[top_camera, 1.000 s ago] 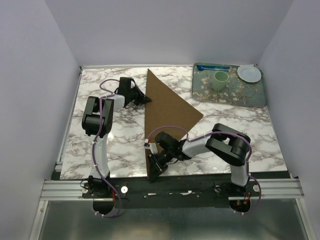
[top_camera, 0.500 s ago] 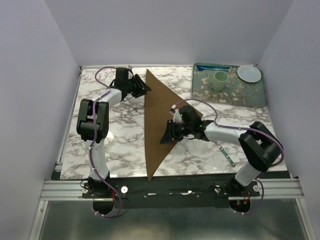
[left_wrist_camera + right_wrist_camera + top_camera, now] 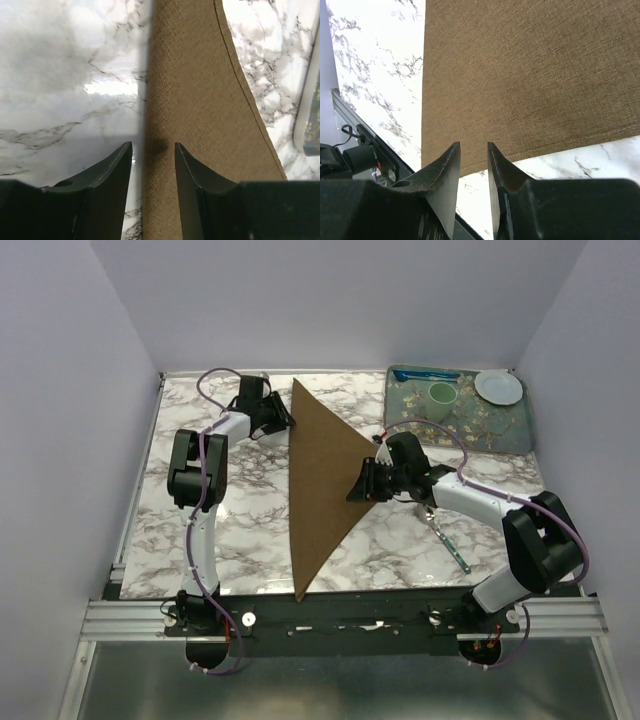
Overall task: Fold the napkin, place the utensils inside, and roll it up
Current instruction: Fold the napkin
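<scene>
Napkin (image 3: 325, 480), 1 brown triangle mid-frame on the desk (image 3: 240, 530), with 2 partly parted, empty hands: left hand (image 3: 284, 420) upper left, right hand (image 3: 360, 488) at its right corner, 1 spoon (image 3: 450, 545) lower right.

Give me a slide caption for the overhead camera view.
Triangle-folded brown napkin on marble table, left jaws at its far corner, right jaws at its right corner, spoon nearby.

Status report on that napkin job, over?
Both open: left gripper at far tip of the napkin, right gripper at its right corner. Folded into triangle, flat. The spoon lies apart, not yet inside.
</scene>
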Available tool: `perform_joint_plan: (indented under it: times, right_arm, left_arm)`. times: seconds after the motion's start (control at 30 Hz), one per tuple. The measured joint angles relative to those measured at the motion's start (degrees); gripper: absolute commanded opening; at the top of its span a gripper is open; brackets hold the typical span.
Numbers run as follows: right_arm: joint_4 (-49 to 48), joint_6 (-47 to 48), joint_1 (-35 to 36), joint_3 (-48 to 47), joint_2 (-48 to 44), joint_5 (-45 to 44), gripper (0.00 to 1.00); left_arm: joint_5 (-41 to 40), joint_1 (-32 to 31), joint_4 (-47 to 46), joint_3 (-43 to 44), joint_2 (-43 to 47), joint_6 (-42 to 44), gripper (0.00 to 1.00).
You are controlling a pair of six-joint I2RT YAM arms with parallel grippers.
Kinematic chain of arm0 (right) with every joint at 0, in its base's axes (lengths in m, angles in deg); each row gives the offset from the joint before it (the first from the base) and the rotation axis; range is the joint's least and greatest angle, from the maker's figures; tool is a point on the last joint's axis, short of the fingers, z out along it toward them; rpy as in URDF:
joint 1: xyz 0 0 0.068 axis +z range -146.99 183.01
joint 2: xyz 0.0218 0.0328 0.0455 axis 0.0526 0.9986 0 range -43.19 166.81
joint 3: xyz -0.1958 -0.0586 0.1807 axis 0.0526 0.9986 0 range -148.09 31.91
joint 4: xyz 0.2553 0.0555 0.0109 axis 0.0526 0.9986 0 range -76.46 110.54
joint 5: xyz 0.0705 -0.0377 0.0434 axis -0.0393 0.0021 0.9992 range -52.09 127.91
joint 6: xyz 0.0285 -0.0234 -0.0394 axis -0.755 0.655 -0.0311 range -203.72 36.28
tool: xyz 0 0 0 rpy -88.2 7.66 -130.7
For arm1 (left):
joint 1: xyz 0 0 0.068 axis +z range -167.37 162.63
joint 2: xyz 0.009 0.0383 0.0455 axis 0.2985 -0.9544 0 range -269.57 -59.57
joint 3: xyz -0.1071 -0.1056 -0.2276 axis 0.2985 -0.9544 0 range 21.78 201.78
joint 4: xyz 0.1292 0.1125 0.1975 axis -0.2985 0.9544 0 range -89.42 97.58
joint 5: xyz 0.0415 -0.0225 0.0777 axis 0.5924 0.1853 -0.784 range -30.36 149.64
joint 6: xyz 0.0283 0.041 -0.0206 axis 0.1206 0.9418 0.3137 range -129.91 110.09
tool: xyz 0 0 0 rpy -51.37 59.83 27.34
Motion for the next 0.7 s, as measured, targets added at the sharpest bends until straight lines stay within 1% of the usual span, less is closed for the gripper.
perform_joint_plan:
  times: [0.2,0.23,0.33,0.4,0.47,0.5,0.53,0.6,0.63,0.67,0.7]
  right_arm:
    - [0.52,1.05,-0.33,0.15,-1.49,-0.37,0.36]
    - [0.59,1.18,-0.35,0.24,-1.88,-0.44,0.36]
    - [0.83,1.62,-0.48,0.39,-3.34,-0.74,0.36]
    - [0.83,1.9,-0.57,0.39,-4.09,-1.07,0.36]
    - [0.85,2.08,-0.59,0.39,-4.5,-1.33,0.36]
    - [0.85,2.1,-0.59,0.39,-4.63,-1.38,0.36]
    - [0.87,2.16,-0.61,0.39,-4.66,-1.46,0.36]
    - [0.94,2.34,-0.59,0.39,-4.66,-1.46,0.36]
    - [1.03,2.45,-0.61,0.39,-4.66,-1.46,0.37]
    - [1.07,2.49,-0.61,0.39,-4.66,-1.46,0.37]
    - [1.11,2.51,-0.61,0.39,-4.66,-1.46,0.37]
  left_arm:
    - [-0.42,0.0,0.02,0.96,-0.61,0.31,0.45]
    - [-0.42,0.0,0.13,1.14,-0.72,0.31,0.42]
    - [-0.02,0.0,0.33,2.19,-1.57,-0.07,0.39]
    - [0.7,0.0,-0.02,2.89,-2.36,-0.79,0.33]
    - [1.16,0.02,-0.35,2.99,-2.71,-1.44,0.31]
    - [1.27,0.09,-0.48,2.99,-2.82,-1.7,0.27]
    - [1.4,0.13,-0.63,2.99,-2.93,-2.14,0.19]
    - [2.01,0.31,-1.05,2.99,-3.19,-2.91,0.12]
    - [2.43,0.55,-1.29,2.97,-3.43,-3.45,0.03]
    - [3.08,0.79,-1.86,2.91,-3.78,-4.33,0.0]
    - [3.61,0.92,-2.19,2.86,-3.93,-4.68,0.0]
